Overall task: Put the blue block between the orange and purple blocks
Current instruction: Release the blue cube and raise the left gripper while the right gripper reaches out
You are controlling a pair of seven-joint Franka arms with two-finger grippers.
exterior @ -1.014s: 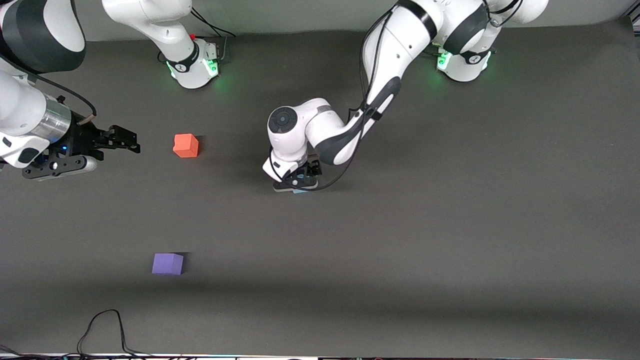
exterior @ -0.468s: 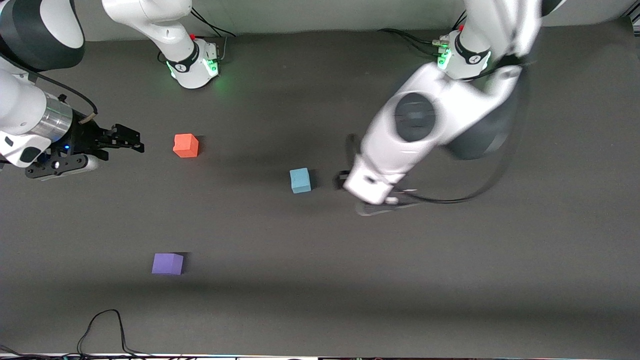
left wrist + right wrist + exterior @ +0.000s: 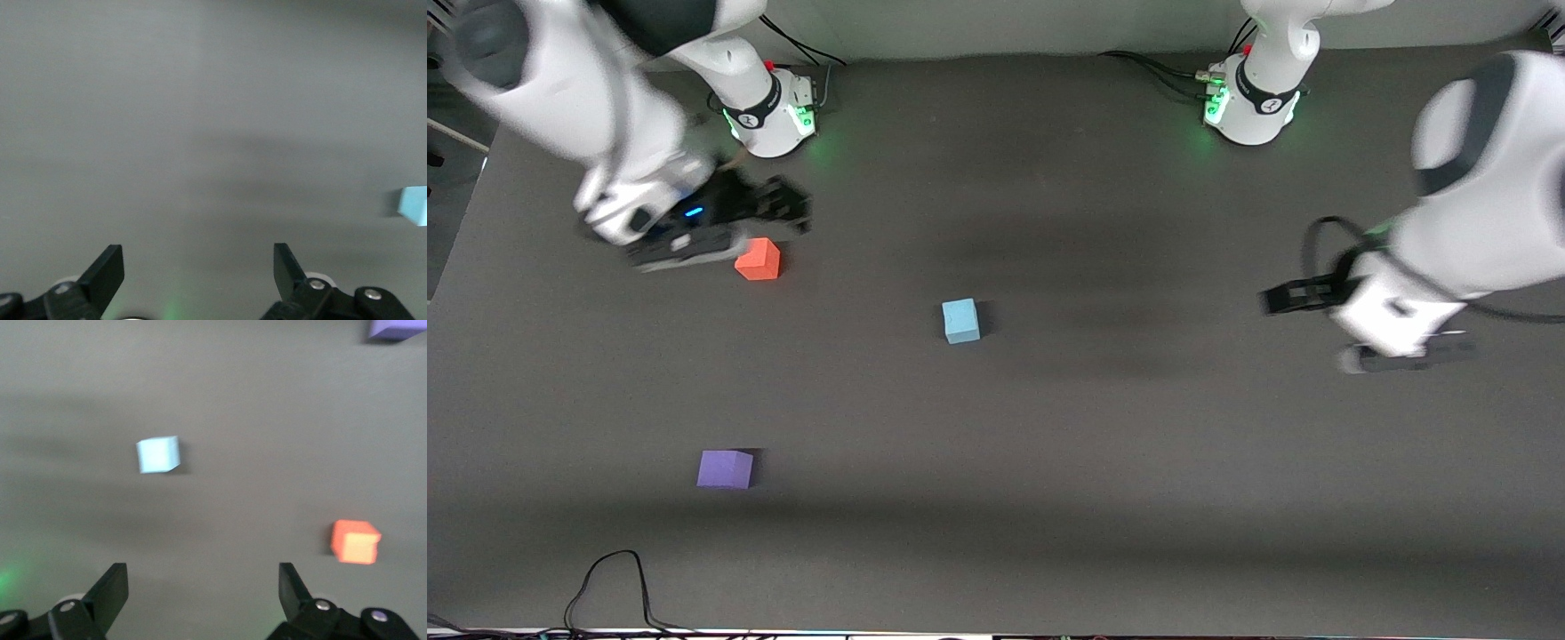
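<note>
The light blue block (image 3: 960,321) lies alone on the dark table near its middle. The orange block (image 3: 758,259) lies toward the right arm's end. The purple block (image 3: 725,468) lies nearer to the front camera than the orange one. My right gripper (image 3: 793,209) is open and empty in the air, just beside the orange block. Its wrist view shows the blue block (image 3: 158,455), the orange block (image 3: 355,541) and a part of the purple block (image 3: 397,328). My left gripper (image 3: 1273,298) is open and empty over the left arm's end of the table. The blue block (image 3: 413,205) shows at its view's edge.
A black cable (image 3: 618,582) loops on the table at the edge nearest the front camera, close to the purple block. The two arm bases (image 3: 769,111) (image 3: 1254,102) stand along the table's edge farthest from the front camera.
My left gripper has let go of the blue block and swung away toward the left arm's end. My right gripper has moved in from the table's end to beside the orange block.
</note>
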